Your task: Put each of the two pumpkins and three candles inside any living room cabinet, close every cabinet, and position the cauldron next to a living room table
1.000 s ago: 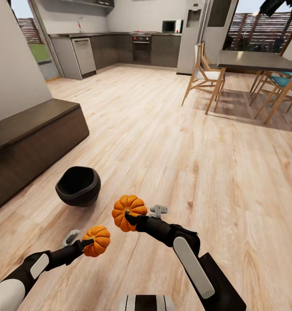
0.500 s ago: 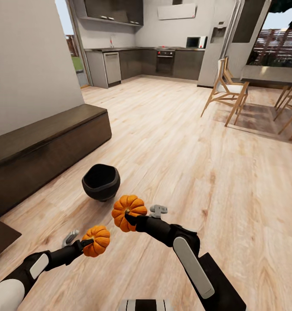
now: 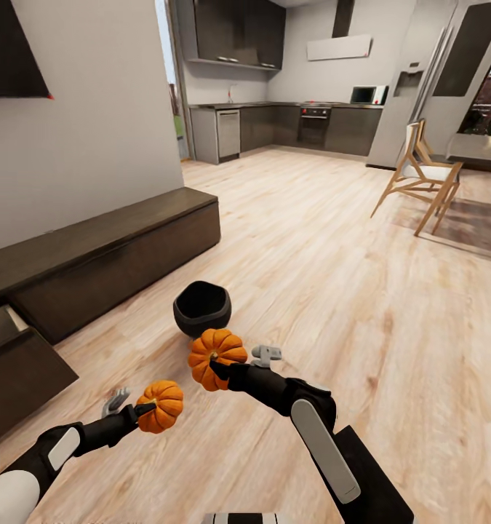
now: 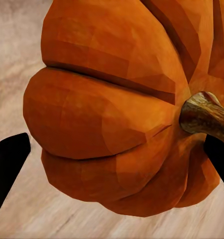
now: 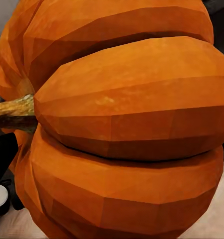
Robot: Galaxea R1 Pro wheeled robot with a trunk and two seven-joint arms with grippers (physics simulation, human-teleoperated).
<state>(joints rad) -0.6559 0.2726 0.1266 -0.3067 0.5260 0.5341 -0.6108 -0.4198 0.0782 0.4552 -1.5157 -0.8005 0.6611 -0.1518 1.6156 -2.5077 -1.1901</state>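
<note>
Each gripper carries one of the pumpkins above the wooden floor. My left gripper (image 3: 147,411) is shut on the smaller-looking pumpkin (image 3: 161,405), seen close up as a ribbed orange pumpkin (image 4: 117,109) between dark fingers (image 4: 7,167). My right gripper (image 3: 217,366) is shut on the other pumpkin (image 3: 216,355), the same pumpkin (image 5: 127,124) looming close in the right wrist view. The black cauldron (image 3: 201,308) stands on the floor just beyond the pumpkins. The long dark cabinet (image 3: 107,251) runs along the left wall, with one drawer (image 3: 16,356) pulled open at its near end. The candles are out of view.
A white wall (image 3: 85,138) rises behind the cabinet, with a dark panel (image 3: 12,51) hung on it. A wooden chair (image 3: 423,175) stands at the far right. Grey kitchen units (image 3: 289,127) line the back. Open floor (image 3: 332,276) lies ahead.
The whole view has swung left, bringing the wall, more of the cabinet and its open drawer into sight. Both arms hold the same pose with their pumpkins.
</note>
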